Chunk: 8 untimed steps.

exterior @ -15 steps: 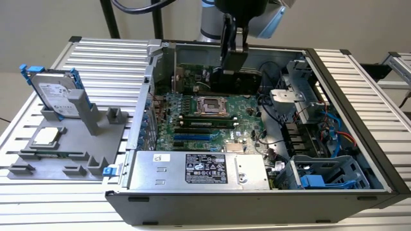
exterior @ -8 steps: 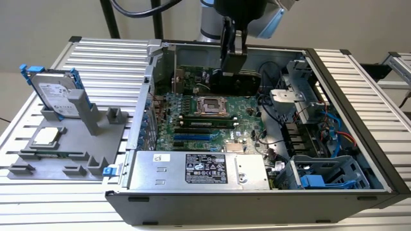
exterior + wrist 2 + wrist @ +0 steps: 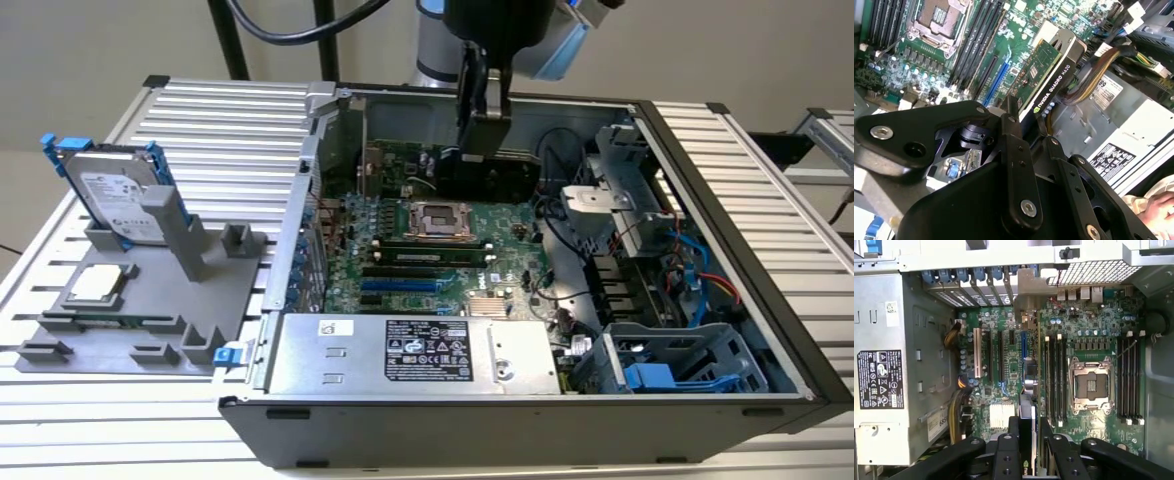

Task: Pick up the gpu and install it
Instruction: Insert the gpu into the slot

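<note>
The gpu hangs on edge inside the open computer case, just above the motherboard near its far side. My gripper is shut on the card's upper edge. In the second wrist view the gpu shows its green board and black shroud beyond the gripper. The first wrist view looks straight down on the gpu, edge-on between the blue slot and the memory slots, with its silver bracket by the rear slot openings and the gripper around it.
The empty CPU socket and RAM sticks lie beside the card. A power supply fills the case's near side, with cables and a drive cage at the exterior view's right. A hard drive stands on a grey holder outside.
</note>
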Motion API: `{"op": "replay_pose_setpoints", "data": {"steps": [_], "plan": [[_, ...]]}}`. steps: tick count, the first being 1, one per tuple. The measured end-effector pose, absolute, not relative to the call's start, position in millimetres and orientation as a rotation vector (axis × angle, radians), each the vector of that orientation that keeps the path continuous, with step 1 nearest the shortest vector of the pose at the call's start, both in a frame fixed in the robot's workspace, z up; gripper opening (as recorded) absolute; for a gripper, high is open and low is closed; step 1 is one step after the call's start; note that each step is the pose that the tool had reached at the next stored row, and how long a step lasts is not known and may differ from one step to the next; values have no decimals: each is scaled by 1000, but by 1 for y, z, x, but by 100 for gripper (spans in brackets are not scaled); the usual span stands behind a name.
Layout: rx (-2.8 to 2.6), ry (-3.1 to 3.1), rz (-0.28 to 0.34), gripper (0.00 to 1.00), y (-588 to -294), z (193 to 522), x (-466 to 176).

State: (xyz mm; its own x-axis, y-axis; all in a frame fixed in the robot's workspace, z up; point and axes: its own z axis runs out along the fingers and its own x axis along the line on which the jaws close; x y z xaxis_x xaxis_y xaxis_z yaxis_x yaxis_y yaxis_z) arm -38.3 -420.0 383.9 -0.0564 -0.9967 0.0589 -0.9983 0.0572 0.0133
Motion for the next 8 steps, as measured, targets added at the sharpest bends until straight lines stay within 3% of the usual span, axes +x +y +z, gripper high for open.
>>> {"op": "replay_pose_setpoints", "data": {"steps": [8], "plan": [[2119, -2243, 54, 0, -418, 378, -38]]}}
